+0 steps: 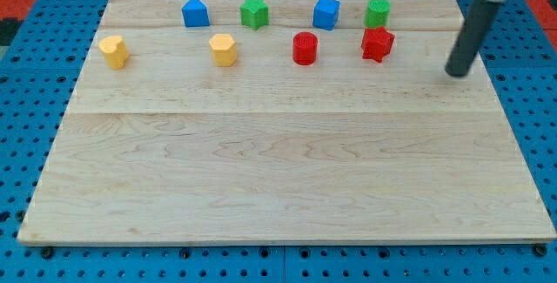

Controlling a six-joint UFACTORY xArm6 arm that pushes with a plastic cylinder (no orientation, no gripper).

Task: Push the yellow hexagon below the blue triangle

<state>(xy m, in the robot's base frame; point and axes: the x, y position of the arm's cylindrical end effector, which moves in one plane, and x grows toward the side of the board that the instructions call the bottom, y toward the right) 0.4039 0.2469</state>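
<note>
Along the view's top edge of the wooden surface [278, 187] sit two rows of blocks. In the back row, from the view's left, are the blue triangle [195, 11], a green star [254, 12], a blue cube [326, 12] and a green cylinder [378, 12]. Just below them, in the front row, are a yellow heart-like block [113, 51], the yellow hexagon [224, 50], a red cylinder [305, 48] and a red star [377, 44].

No containers show; every block rests directly on the surface, each apart from its neighbours except the red star and the green cylinder, which all but touch.

The yellow hexagon stands upright with its flat face up, its sides facing the camera slightly darker than its top. It lies below the blue triangle and a little to the view's right of it, near but not touching.

My tip [456, 72] rests at the surface's right side, well apart from the hexagon and to the view's right of the red star. The arm carries no claw, only the dark rod, so no opening state can be told.
</note>
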